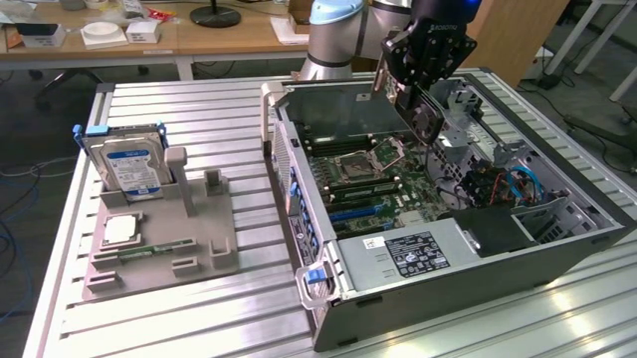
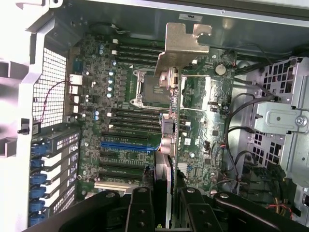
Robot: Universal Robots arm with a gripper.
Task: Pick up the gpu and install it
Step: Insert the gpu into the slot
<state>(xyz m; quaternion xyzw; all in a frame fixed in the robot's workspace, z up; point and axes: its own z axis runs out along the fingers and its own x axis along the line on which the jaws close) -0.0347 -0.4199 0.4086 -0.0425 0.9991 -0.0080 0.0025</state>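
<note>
The gripper (image 1: 418, 86) is clenching the gpu (image 1: 425, 113) by its upper edge. It is holding the card in the upper middle of the exterior view, hanging above the motherboard (image 1: 383, 175) inside the open computer case (image 1: 468, 291) and touching nothing below.

As I judge it, the step in hand is carrying the card to its seat. In the wrist view the card's long edge seems to be lying across the blue slot (image 2: 126, 145) rather than along it, though the edge-on angle is making that hard to settle. Doing this well is asking for an upright card, squared to the slot, with its end plate facing the rear slot covers (image 2: 58, 164) and clear of the cables.

The card is looking thin, flat and dark. A round black fan is showing on one face, and a silver bracket (image 2: 186, 46) is capping one end.
</note>
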